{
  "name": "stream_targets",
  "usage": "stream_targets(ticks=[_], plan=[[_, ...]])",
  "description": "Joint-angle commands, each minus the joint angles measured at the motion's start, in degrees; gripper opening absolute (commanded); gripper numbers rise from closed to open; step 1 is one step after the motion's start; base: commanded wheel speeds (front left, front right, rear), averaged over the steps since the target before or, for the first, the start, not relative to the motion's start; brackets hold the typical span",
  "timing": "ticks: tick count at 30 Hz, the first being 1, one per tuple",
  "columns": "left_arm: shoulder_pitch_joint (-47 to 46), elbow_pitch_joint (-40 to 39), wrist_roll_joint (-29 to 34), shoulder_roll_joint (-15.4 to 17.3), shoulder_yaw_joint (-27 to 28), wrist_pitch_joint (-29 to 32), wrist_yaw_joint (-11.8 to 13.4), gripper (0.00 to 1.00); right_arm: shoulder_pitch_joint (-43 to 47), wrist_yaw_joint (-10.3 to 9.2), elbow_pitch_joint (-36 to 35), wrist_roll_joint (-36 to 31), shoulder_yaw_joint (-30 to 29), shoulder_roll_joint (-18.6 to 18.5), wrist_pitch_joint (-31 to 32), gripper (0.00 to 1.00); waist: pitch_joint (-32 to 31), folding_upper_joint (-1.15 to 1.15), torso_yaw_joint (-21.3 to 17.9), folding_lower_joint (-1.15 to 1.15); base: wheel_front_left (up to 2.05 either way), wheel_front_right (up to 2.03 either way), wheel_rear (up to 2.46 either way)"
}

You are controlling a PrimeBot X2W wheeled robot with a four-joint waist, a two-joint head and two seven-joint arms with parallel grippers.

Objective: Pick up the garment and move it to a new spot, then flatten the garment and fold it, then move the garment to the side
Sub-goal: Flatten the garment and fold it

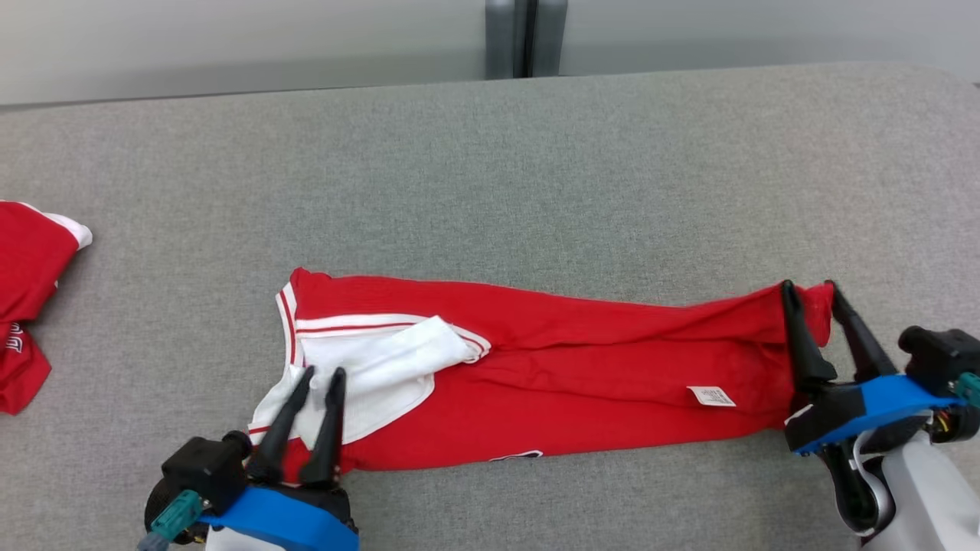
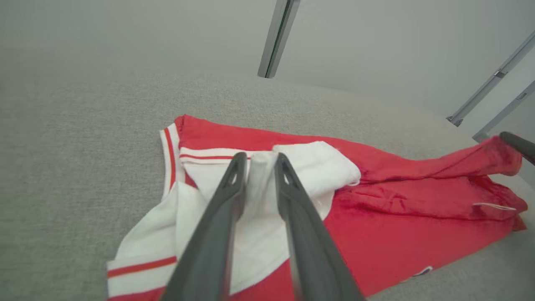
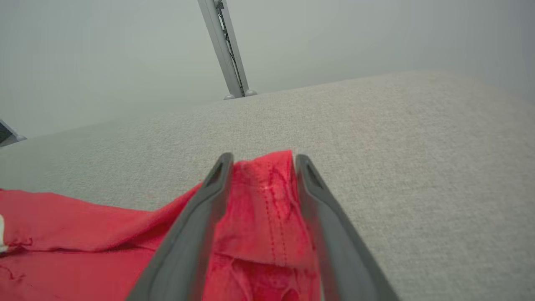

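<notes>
Spanned garment [image 1: 582,360] end to end for flattening: right gripper [image 1: 808,287] fingers apart around its corner; left gripper [image 1: 322,373] fingers nearly together, grip unclear.

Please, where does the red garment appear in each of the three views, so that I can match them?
Head view: red garment lies across the middle, left to right.
Left wrist view: left of centre to right edge.
Right wrist view: lower left, up to the centre.
Shared landmark: the grey post behind the table.
</notes>
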Motion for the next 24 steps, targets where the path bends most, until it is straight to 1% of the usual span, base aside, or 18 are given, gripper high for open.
stream_targets(ticks=[1, 3, 6, 9, 10, 13, 16, 20, 24], plan=[[0.83, 0.21, 1.13, -0.75, 1.62, -0.25, -0.6, 1.0, 1.71, 0.01, -2.36, -0.29, -0.95, 0.08, -0.19, 1.0, -0.42, 0.01, -0.04, 0.0, 0.0, 0.0, 0.0], [1.19, -0.47, 3.58, -2.21, 4.96, -0.26, -1.24, 1.0, 3.08, 0.01, -5.89, -1.17, -1.95, 0.03, -0.19, 1.0, -0.73, 0.01, -0.06, 0.0, 0.0, 0.0, 0.0], [2.55, -2.14, 9.23, -5.04, 11.77, -0.25, -1.55, 1.0, 4.09, 0.01, -10.51, -1.78, -3.34, -0.11, -0.19, 1.0, -0.93, 0.01, -0.05, 0.0, 0.0, 0.0, 0.0], [4.09, -4.88, 15.7, -9.26, 20.15, -0.24, -2.16, 1.0, 3.43, 0.01, -12.31, -2.15, -4.32, -0.18, -0.18, 1.0, -0.98, 0.01, -0.13, 0.0, 0.0, 0.0, 0.0], [4.69, -5.56, 17.93, -10.47, 22.92, -0.22, -2.62, 1.0, 3.14, 0.01, -11.7, -2.47, -4.56, -0.21, -0.18, 1.0, -1.0, 0.01, -0.14, 0.0, 0.0, 0.0, 0.0], [5.72, -7.72, 24.13, -14.64, 29.39, -0.21, -3.67, 1.0, 1.16, 0.01, -7.92, -3.73, -4.74, -0.51, -0.19, 1.0, -0.84, 0.01, -0.05, 0.0, 0.0, 0.0, 0.0], [6.57, -8.78, 29.21, -17.9, 33.69, -0.2, -4.73, 1.0, -0.44, 0.01, -1.71, -4.29, -4.73, -0.11, -0.08, 1.0, -0.49, 0.01, 0.35, 0.0, 0.0, 0.0, 0.0], [5.93, -7.71, 33.71, -20.07, 37.5, -0.2, -5.73, 1.0, -2.49, 0.01, 6.5, -4.18, -4.18, 0.48, 0.94, 1.0, 0.28, 0.01, 0.77, 0.0, 0.0, 0.0, 0.0], [5.35, -6.27, 35.88, -21.24, 39.79, -0.2, -6.39, 1.0, -3.65, 0.01, 12.37, -1.61, -2.98, 2.02, 1.14, 1.0, 0.76, 0.01, 0.9, 0.0, 0.0, 0.0, 0.0]])
